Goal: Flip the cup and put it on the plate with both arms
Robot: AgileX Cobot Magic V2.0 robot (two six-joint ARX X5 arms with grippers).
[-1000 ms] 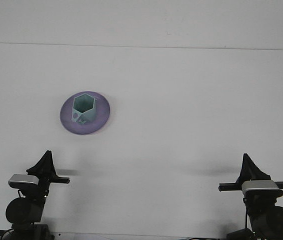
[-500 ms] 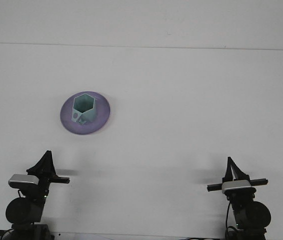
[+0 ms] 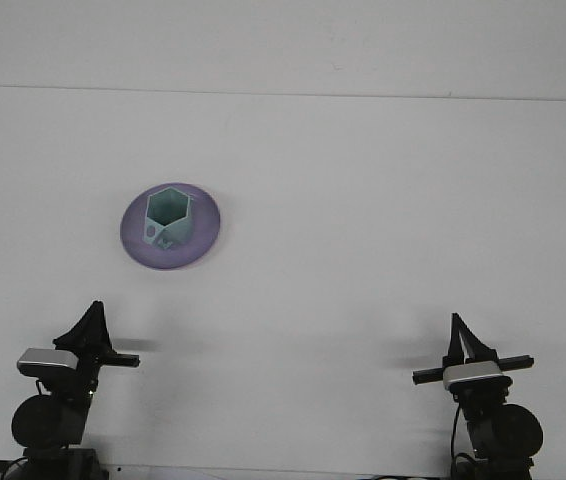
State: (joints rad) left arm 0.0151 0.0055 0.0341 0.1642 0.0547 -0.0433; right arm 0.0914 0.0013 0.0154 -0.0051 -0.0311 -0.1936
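Only the front view is ours to read, so we take it from the top down. We find the teal hexagonal cup [image 3: 168,218] standing mouth-up on the purple plate [image 3: 207,232], left of centre on the white table [image 3: 383,200], its open rim facing us and nothing touching it. By our judgement the task looks finished, or nearly so.

Lower in the same view, our left gripper [image 3: 91,318] and right gripper [image 3: 459,333] sit at the near edge of the table, well apart from the plate and from each other. Each shows as a dark tapered point, and we cannot tell how their fingers stand (the angle hides any gap).

What could go wrong from here seems slight to us. The cup sits roughly at the plate's centre, but an arm reaching back in could nudge it toward the rim or tip it.
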